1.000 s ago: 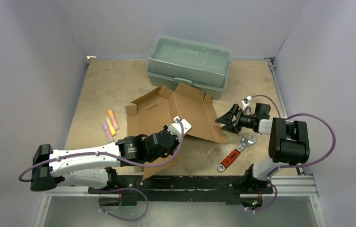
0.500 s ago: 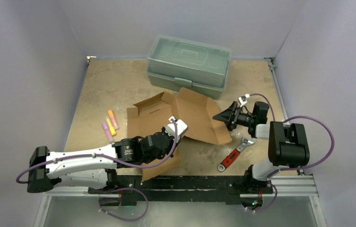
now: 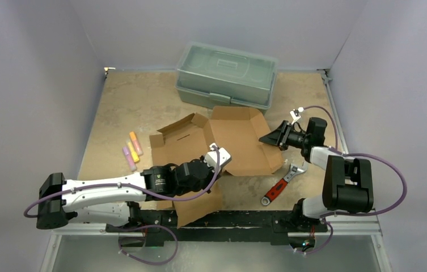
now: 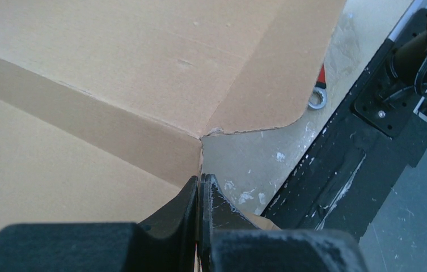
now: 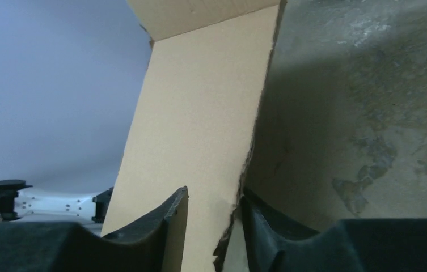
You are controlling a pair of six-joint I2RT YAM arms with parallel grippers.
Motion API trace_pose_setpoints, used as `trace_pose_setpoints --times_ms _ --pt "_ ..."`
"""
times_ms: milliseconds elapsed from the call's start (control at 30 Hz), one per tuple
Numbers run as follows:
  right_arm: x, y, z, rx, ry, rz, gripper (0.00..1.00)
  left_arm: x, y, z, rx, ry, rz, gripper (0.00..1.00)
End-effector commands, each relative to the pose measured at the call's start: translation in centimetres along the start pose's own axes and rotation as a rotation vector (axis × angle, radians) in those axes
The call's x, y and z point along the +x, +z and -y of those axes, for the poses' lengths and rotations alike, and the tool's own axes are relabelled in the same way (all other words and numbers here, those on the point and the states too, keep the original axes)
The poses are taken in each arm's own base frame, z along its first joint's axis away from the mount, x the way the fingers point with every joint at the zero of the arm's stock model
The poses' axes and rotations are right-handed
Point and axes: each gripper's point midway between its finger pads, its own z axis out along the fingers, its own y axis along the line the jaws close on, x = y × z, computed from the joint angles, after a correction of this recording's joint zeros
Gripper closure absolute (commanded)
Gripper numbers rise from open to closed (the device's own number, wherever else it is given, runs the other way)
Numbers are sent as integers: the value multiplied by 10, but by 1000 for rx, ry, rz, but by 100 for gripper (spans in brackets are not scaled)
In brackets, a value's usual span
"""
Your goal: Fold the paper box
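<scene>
Folding under way: box [image 3: 236, 139] sits partly folded on desk [image 3: 143, 102] (some walls raised). Left gripper [image 4: 201, 184] pinched shut on its near edge; right gripper [image 5: 214, 198], half-open, straddles a flap [image 5: 199, 113].

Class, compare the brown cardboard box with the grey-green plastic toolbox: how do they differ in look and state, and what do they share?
The brown corrugated cardboard box lies open, flaps splayed; the grey-green plastic toolbox is closed. The cardboard box is a thin creased sheet; the toolbox is a moulded, lidded case. Both sit on the same table.
</scene>
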Motion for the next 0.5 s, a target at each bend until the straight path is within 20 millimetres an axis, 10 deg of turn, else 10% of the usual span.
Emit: trace_pose_setpoints --times_ms 0,133,467 --pt "-6 -2 1 38 -85 -2 66 -5 3 16 68 -16 6 100" --pt "-12 -5 -7 41 -168 -18 98 0 2 12 50 -2 -12 100" --pt "-23 -37 -77 5 -540 98 100 -17 -14 2 9 -53 46 94"
